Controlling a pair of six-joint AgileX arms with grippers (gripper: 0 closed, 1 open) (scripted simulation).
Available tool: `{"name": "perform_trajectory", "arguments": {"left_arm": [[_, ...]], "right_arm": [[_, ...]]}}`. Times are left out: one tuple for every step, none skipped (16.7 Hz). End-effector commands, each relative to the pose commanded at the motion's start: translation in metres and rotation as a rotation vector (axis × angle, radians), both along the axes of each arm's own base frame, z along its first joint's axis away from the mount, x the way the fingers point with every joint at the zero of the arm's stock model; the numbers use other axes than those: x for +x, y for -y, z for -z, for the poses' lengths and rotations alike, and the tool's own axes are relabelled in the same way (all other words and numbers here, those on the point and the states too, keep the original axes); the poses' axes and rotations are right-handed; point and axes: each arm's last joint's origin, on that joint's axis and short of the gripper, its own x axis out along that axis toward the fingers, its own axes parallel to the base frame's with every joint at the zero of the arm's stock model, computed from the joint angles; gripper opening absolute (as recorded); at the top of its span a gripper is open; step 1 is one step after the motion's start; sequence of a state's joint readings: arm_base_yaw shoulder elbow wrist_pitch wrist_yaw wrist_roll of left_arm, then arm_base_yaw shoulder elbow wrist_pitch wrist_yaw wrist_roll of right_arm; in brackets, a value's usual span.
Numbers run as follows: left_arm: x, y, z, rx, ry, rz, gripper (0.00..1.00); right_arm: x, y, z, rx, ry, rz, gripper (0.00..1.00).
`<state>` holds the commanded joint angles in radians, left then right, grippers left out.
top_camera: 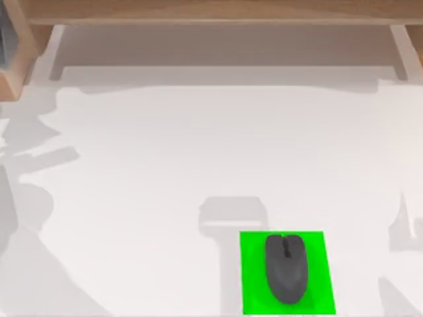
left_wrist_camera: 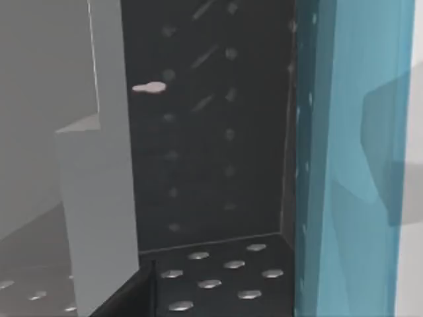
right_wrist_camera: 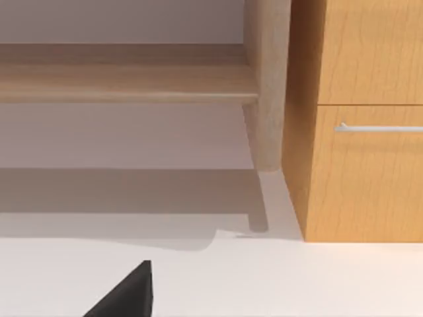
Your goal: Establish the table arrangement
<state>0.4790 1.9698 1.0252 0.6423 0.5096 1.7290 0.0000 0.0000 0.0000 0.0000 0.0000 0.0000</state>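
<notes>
- Table [top_camera: 145, 185] – the white top spans the whole top view; a dark mouse [top_camera: 285, 269] lies on a green pad [top_camera: 254, 277] at the near edge, right of centre, its long axis running from near edge to far edge
- By my reckoning the right arm is nearer, as the pad sits on the right half; I cannot tell how either gripper's fingers stand
- Right wrist view adds a wooden cabinet [right_wrist_camera: 363, 132] with a drawer handle [right_wrist_camera: 380, 128] – left wrist view adds a dark perforated panel [left_wrist_camera: 211, 132]
</notes>
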Motion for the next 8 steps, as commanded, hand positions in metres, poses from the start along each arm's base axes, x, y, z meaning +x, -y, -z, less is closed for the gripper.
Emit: {"name": "perform_trajectory", "arguments": {"left_arm": [[-0.005,0.0,-0.001,0.002,0.002,0.001,1.0],[-0.01,0.0,-0.002,0.004,0.004,0.004,1.0],[-0.015,0.001,-0.002,0.006,0.006,0.007,1.0],[-0.021,0.001,-0.003,0.008,0.008,0.009,1.0],[-0.027,0.001,-0.003,0.008,0.009,0.009,1.0],[-0.032,0.001,-0.003,0.007,0.007,0.007,1.0],[-0.038,0.001,-0.001,0.003,0.002,0.003,1.0],[-0.042,0.0,0.001,-0.001,-0.005,0.001,1.0]], "right_arm": [[0.0,0.0,0.0,0.0,0.0,0.0,1.0],[0.0,0.0,0.0,0.0,0.0,0.0,1.0],[0.0,0.0,0.0,0.0,0.0,0.0,1.0],[0.0,0.0,0.0,0.0,0.0,0.0,1.0],[0.0,0.0,0.0,0.0,0.0,0.0,1.0],[0.0,0.0,0.0,0.0,0.0,0.0,1.0],[0.0,0.0,0.0,0.0,0.0,0.0,1.0],[0.0,0.0,0.0,0.0,0.0,0.0,1.0]]}}
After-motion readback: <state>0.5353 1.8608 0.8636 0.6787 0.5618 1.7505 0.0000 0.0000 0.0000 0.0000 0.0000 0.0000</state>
